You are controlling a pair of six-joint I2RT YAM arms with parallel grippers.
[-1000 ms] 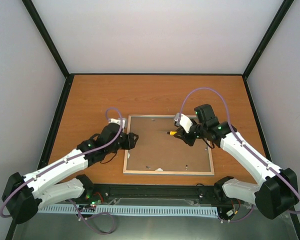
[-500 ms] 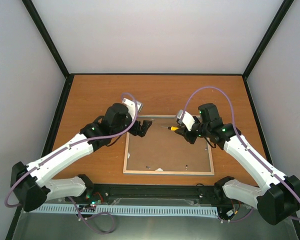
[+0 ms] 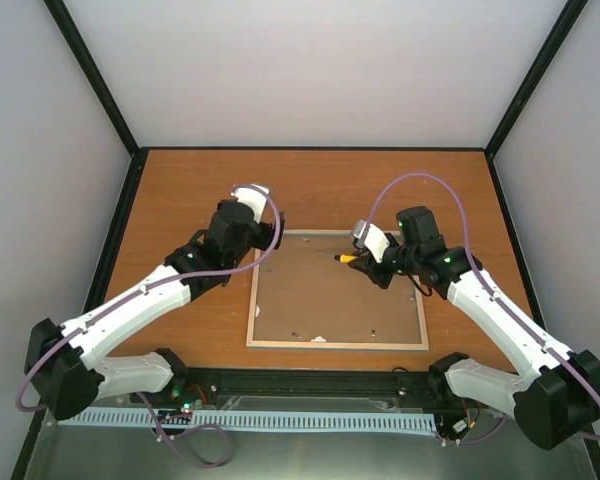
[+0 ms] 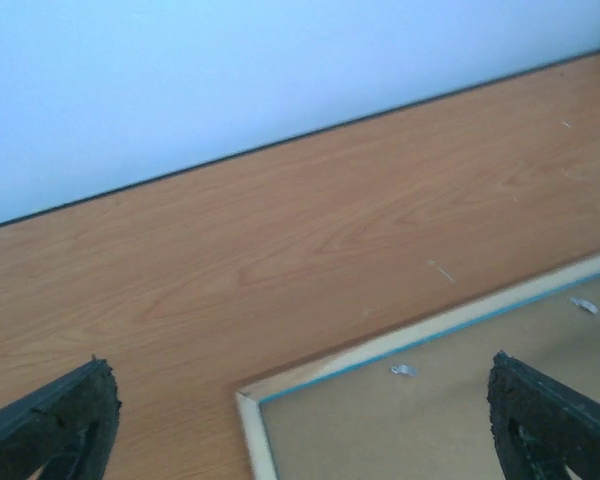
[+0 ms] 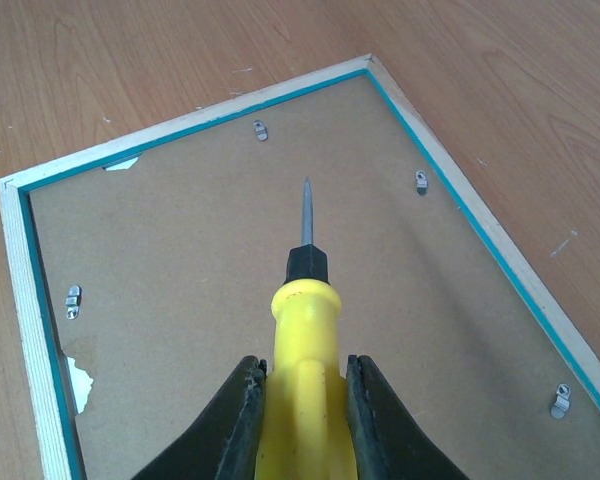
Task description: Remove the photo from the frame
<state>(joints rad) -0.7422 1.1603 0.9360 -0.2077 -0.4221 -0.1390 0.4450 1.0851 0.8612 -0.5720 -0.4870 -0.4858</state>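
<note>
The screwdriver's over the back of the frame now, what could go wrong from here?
The screwdriver tip could miss a small metal tab and gouge the backing board, whose edge already looks chipped. The left gripper is open, not pinning the frame, so prying might slide it.

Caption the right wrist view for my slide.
Right jaws clamp a yellow-handled screwdriver, tip poised over the frame's backing board.

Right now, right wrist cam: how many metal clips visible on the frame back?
4 clips on the frame: top edge, right edge upper and lower, left edge. Others may be hidden.
</note>
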